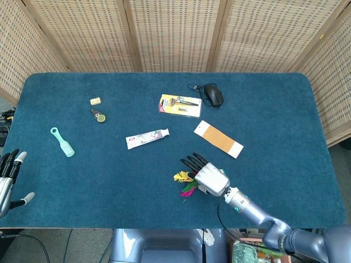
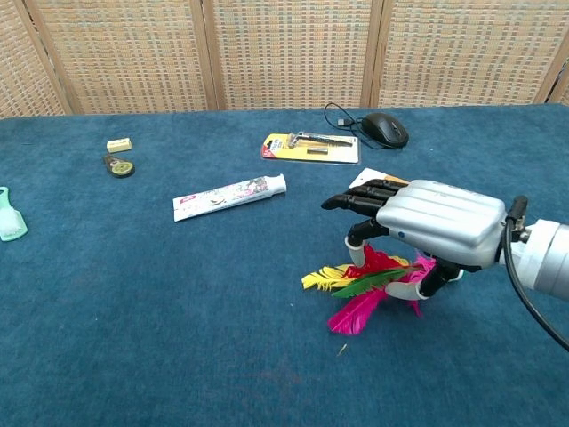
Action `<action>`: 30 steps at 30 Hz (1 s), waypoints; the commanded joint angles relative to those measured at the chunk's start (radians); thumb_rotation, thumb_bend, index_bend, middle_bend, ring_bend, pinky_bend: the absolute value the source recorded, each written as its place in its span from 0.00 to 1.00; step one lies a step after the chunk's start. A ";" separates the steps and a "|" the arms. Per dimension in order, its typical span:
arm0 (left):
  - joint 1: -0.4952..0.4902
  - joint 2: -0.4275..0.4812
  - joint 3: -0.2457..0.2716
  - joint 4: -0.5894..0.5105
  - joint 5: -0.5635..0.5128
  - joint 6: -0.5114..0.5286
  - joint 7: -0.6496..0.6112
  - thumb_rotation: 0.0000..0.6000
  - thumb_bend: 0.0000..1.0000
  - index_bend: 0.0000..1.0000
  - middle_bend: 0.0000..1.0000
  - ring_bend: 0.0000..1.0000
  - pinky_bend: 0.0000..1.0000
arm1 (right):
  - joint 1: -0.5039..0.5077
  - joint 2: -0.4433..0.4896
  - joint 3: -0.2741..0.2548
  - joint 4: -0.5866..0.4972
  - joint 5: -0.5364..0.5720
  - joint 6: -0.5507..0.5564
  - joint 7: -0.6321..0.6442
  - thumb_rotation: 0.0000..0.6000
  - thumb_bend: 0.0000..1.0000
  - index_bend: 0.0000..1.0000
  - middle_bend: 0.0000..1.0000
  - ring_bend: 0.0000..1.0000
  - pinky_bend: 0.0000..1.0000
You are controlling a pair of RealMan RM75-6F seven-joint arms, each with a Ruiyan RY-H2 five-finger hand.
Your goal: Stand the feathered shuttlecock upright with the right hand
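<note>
Silver-backed and palm down, the right hand [image 2: 427, 227] hovered over the base end of the shuttlecock [image 2: 369, 286], fingers [image 2: 356, 200] spread and the thumb tucking in beneath; whether it truly gripped, I could not tell. The shuttlecock lay flat on the blue tablecloth [image 2: 133, 302], feathers fanned leftward, so the hand probably sat there to tip it up. The left hand [image 1: 6, 178] waited, fingers apart, over the table's left edge.

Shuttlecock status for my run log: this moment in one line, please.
shuttlecock: lying flat | right hand: over its base, grasp unclear | left hand: idle, open
</note>
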 commanded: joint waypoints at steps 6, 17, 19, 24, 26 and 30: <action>-0.002 -0.002 0.001 -0.001 -0.003 -0.005 0.005 1.00 0.00 0.00 0.00 0.00 0.00 | 0.017 -0.027 -0.012 0.032 0.013 0.007 0.018 1.00 0.32 0.48 0.05 0.00 0.06; -0.002 0.005 0.002 -0.004 0.000 -0.001 -0.009 1.00 0.00 0.00 0.00 0.00 0.00 | 0.032 -0.055 -0.014 0.044 0.044 0.008 0.015 1.00 0.46 0.57 0.07 0.00 0.08; -0.001 0.007 0.002 -0.005 -0.001 0.000 -0.013 1.00 0.00 0.00 0.00 0.00 0.00 | 0.034 -0.060 -0.014 0.045 0.047 0.010 0.014 1.00 0.49 0.60 0.07 0.00 0.08; -0.003 0.010 0.001 -0.003 -0.006 -0.005 -0.021 1.00 0.00 0.00 0.00 0.00 0.00 | 0.038 -0.062 -0.015 0.040 0.052 0.018 0.013 1.00 0.52 0.64 0.08 0.00 0.08; -0.003 0.011 0.001 -0.003 -0.006 -0.006 -0.024 1.00 0.00 0.00 0.00 0.00 0.00 | 0.039 -0.060 -0.014 0.033 0.054 0.026 0.017 1.00 0.52 0.64 0.08 0.00 0.08; -0.003 0.013 0.002 -0.004 -0.005 -0.005 -0.028 1.00 0.00 0.00 0.00 0.00 0.00 | 0.041 -0.052 -0.010 0.011 0.056 0.045 0.031 1.00 0.52 0.65 0.09 0.00 0.09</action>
